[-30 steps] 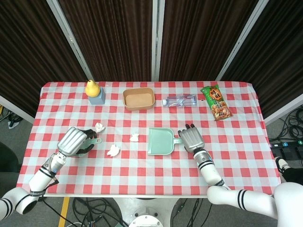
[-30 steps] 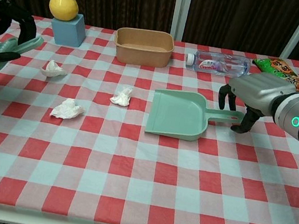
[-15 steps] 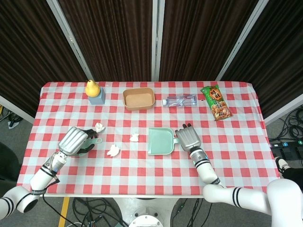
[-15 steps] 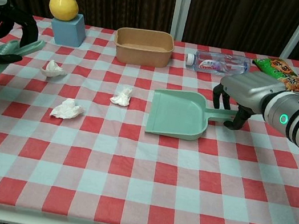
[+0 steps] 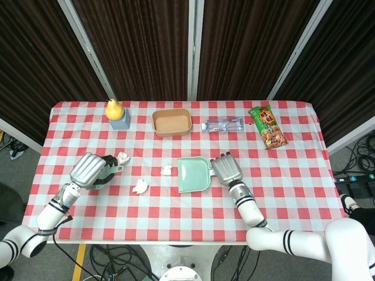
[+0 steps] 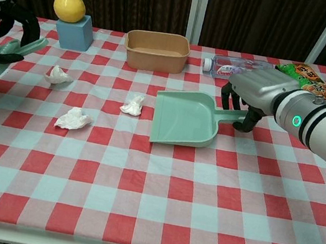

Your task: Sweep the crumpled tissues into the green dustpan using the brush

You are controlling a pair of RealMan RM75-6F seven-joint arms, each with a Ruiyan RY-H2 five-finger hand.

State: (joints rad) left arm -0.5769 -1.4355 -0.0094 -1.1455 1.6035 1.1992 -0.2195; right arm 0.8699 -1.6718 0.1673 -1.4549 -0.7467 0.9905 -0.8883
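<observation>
Setup stage only, no sweeping done yet. Right hand (image 6: 252, 97) has its fingers clenched around the handle of the green dustpan (image 6: 184, 118), which lies on the worktop (image 6: 148, 208) with its mouth facing the tissues. Left hand (image 5: 88, 170) grasps the brush (image 6: 0, 57) near the left edge, clear of any tissue.

All three crumpled tissues lie loose on the cloth, none in the pan:
- one (image 6: 132, 104) just beside the pan mouth
- one (image 6: 74, 119) further left and nearer the robot
- one (image 6: 58, 75) closest to the brush

Left to do, by my read: bring the brush behind each tissue and push all three into the pan.
</observation>
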